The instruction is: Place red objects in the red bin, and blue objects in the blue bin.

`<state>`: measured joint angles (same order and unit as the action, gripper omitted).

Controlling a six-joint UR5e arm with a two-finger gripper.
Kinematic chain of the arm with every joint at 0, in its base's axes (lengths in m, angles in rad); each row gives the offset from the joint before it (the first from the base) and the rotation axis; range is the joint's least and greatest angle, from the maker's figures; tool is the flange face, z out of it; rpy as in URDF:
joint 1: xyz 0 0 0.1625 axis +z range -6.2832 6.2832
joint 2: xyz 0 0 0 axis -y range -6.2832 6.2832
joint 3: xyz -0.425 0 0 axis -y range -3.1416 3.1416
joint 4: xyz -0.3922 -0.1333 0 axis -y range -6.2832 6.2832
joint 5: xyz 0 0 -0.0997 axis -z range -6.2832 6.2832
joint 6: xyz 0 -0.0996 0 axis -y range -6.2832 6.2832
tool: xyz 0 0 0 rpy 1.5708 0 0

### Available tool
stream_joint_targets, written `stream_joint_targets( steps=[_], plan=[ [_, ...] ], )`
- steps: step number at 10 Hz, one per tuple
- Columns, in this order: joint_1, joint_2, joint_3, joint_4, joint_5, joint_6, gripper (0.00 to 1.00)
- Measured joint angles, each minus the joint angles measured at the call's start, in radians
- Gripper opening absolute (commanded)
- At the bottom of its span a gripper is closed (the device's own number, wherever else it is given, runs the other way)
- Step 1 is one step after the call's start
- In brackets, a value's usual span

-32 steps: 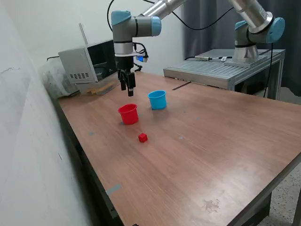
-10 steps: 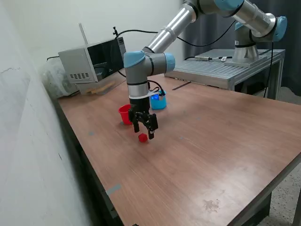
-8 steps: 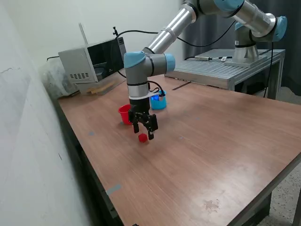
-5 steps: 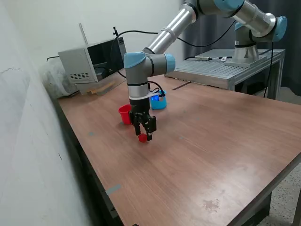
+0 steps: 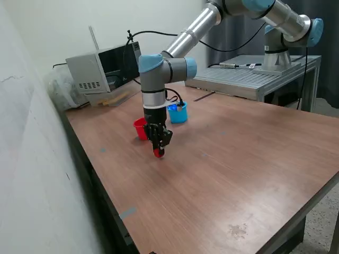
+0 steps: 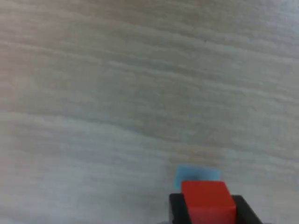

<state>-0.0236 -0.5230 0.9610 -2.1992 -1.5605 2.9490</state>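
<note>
Between the two black fingers of the gripper sits a red cube, pinched from both sides; the wrist view shows a finger pressed against each flank of it. Down at the wooden table the cube is at or just above the surface; whether it touches the wood cannot be told. Just behind the gripper, partly hidden by the arm, stands the red cup. Near it, toward the exterior view's right, stands the light blue cup, also partly covered by the arm. On the wood beside the cube, the wrist view shows a small pale blue patch.
</note>
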Motion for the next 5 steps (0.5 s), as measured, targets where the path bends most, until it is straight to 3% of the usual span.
stream_joint_targets(
  steps=[5],
  plan=[
    [-0.010, -0.199, 0.081, 0.040, -0.021, -0.022, 0.00]
  ],
)
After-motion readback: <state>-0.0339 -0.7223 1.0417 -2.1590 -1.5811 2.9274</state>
